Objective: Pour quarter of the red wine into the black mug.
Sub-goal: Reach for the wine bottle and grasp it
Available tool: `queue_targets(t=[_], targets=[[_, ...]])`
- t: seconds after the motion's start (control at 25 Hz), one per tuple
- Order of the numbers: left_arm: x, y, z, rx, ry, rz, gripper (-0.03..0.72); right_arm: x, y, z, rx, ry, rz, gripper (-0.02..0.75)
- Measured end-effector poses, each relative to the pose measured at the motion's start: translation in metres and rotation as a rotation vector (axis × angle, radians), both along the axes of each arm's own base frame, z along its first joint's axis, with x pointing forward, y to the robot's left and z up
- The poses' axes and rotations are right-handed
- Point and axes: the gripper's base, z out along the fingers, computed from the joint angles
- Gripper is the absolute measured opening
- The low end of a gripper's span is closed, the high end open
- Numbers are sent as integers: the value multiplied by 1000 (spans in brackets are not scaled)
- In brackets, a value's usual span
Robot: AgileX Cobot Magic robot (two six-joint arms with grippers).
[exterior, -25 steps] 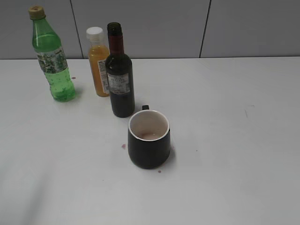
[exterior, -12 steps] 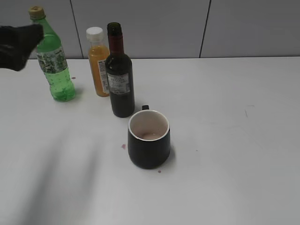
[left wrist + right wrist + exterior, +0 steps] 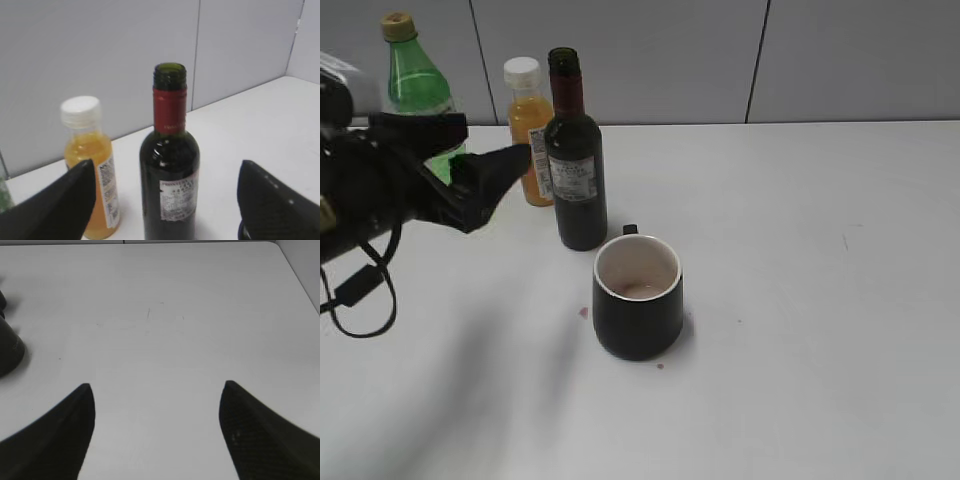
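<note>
You are bringing the left gripper (image 3: 165,200), fingers spread wide and empty, toward the dark glass red wine bottle (image 3: 576,160) standing straight ahead between them. Center on its body below the neck; the black ceramic mug (image 3: 638,297) sits just to its right. The right gripper (image 3: 157,432) is also gaping, empty.

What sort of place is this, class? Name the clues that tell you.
Probably a robot lab or test bench: a bare white table against grey wall panels, with only a few props set out, a wine bottle, mug and two drink bottles.
</note>
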Motion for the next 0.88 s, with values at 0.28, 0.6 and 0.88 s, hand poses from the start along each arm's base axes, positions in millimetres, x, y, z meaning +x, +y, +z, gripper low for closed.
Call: queue_targets(t=[0.28,0.6,0.88], targets=[[21,-10,-53,-14,71,-26,678,0,0,0,0,0,0,586],[54,-20,-70,2,99,-16,692,0,0,0,0,0,0,586],[76,-33,-81,12,89,-47,692,0,0,0,0,0,0,586]])
